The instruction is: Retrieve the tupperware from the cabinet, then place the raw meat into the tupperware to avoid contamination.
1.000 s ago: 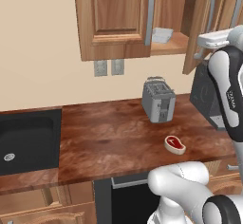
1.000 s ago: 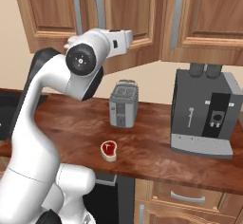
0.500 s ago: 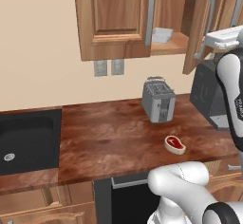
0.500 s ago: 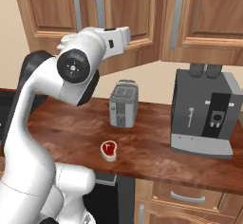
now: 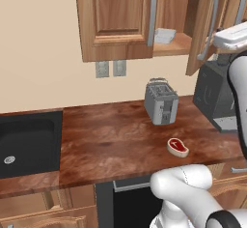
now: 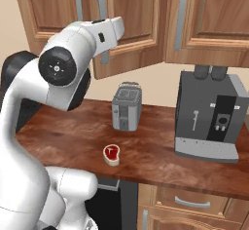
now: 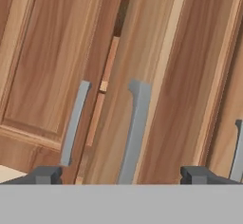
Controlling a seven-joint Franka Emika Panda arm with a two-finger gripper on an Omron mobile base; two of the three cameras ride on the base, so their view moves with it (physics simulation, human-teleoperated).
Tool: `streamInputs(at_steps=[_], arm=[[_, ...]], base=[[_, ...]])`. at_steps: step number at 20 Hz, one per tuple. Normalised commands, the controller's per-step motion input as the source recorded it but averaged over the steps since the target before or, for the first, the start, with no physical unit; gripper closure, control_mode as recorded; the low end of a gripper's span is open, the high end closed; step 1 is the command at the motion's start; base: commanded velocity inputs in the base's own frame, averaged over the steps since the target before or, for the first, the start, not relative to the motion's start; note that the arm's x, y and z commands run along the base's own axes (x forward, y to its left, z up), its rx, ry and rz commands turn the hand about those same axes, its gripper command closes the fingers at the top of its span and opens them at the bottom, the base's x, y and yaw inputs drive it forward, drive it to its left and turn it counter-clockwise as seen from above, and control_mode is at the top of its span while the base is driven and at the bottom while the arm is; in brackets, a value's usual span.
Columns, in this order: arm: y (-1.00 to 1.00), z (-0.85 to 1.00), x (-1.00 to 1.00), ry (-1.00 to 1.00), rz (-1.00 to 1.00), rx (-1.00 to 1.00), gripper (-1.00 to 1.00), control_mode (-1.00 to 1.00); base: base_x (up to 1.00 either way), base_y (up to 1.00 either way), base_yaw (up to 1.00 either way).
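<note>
Fingers [image 7: 121,175] spread wide, empty, facing cabinet [image 5: 118,19] door handle [image 7: 135,130], likely to swing door wider for access. Tupperware [image 5: 164,35] sits on cabinet shelf behind half-open door. Raw meat [image 5: 177,147] waits on tabletop [image 5: 111,140] near toaster [image 5: 161,102].

Both base views look forward and down from behind the arm, left and right, sharing the counter [image 5: 111,140], toaster [image 5: 161,102] and cabinet [image 5: 116,19], while the hand view faces the cabinet doors close up.
</note>
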Motion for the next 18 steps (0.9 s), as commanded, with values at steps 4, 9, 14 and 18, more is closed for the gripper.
streamInputs(at_steps=[4,9,14,18], arm=[[0.15,0.14,-0.45,-0.04,0.02,-0.12,-1.0,-1.0],[0.18,0.08,-0.49,-0.04,0.01,-0.16,-1.0,-1.0],[0.23,0.01,-0.45,-0.05,0.0,-0.18,-1.0,-1.0],[0.33,0.0,-0.3,-0.01,0.0,-0.2,-1.0,-1.0]], base=[[0.0,0.0,0.0],[0.0,0.0,0.0],[0.0,0.0,0.0],[0.0,0.0,0.0]])
